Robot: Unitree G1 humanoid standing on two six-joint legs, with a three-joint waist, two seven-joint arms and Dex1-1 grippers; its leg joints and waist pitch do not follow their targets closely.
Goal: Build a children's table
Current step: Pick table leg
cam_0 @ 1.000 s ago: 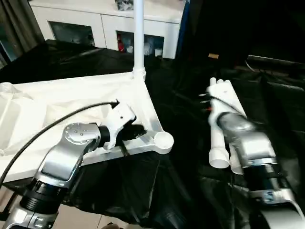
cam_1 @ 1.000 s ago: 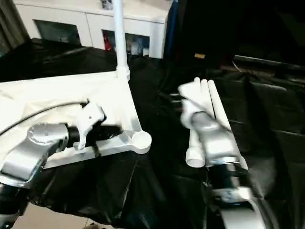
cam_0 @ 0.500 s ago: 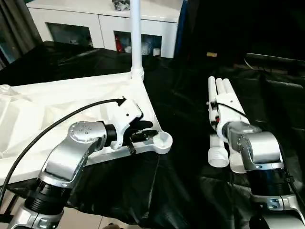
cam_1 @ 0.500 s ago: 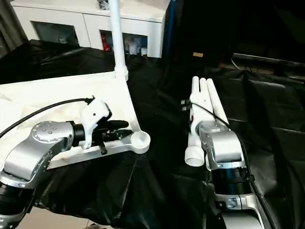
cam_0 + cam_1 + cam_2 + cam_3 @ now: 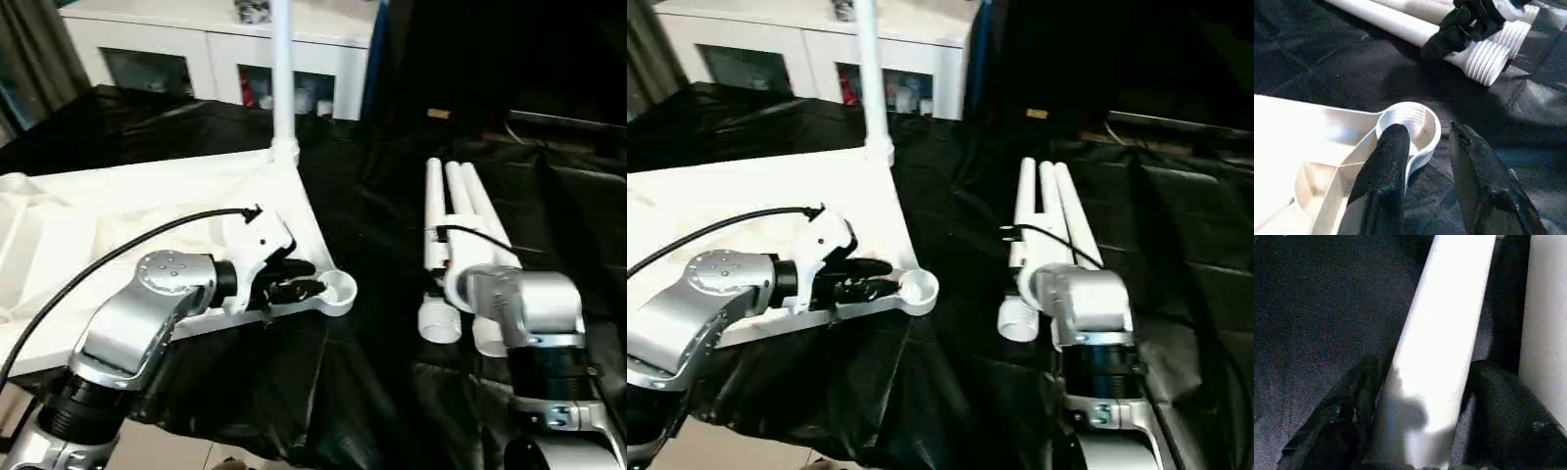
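The right gripper has dropped onto the three loose white tapered tube legs, fingers astride one. The white ribbed plastic tabletop lies upside down on the black-draped table. Left gripper, parted, straddles its near-corner socket.

Light: even indoor, from above
Glare: white tabletop and leg washed out, ribs barely readable
Shadows: soft, under the leg ends on the black sheet
Blur: slight softness in head views; right wrist view unfocused
Dark: background upper right
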